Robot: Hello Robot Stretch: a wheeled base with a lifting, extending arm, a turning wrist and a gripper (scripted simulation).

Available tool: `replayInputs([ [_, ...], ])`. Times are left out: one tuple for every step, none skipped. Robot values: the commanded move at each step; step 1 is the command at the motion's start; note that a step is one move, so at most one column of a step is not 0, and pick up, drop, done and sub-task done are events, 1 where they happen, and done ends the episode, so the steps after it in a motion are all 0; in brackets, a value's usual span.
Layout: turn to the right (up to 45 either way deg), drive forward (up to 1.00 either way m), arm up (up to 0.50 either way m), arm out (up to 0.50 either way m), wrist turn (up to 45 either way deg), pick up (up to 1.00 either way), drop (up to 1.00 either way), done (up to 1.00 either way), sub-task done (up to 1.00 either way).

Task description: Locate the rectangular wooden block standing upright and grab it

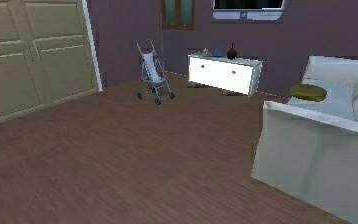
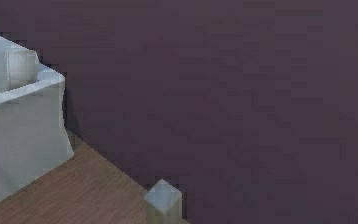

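Note:
A small pale box-shaped thing [image 2: 164, 203] stands upright on the wooden floor at the foot of the dark purple wall, at the arm side view's bottom edge. Its colour is greyish rather than wood brown, so I cannot tell whether it is the wooden block. On the white sideboard [image 1: 225, 73] at the far wall in the forward view stand a dark vase [image 1: 232, 50] and a small low thing [image 1: 209, 52] too small to name.
A white sofa [image 1: 317, 140] fills the forward view's right, with an olive round cushion [image 1: 308, 93] on it; its end [image 2: 22, 120] shows at the arm side view's left. An open stroller [image 1: 152, 72] stands near the far wall. Cream double doors [image 1: 37, 55] are at the left. Open wooden floor lies ahead.

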Motion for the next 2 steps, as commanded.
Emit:
replayInputs([
  [0.0, 0.00, 0.00, 0.00, 45.0, 0.00, 0.00, 0.00, 0.00],
  [0.0, 0.00, 0.00, 0.00, 45.0, 0.00, 0.00, 0.00, 0.00],
])
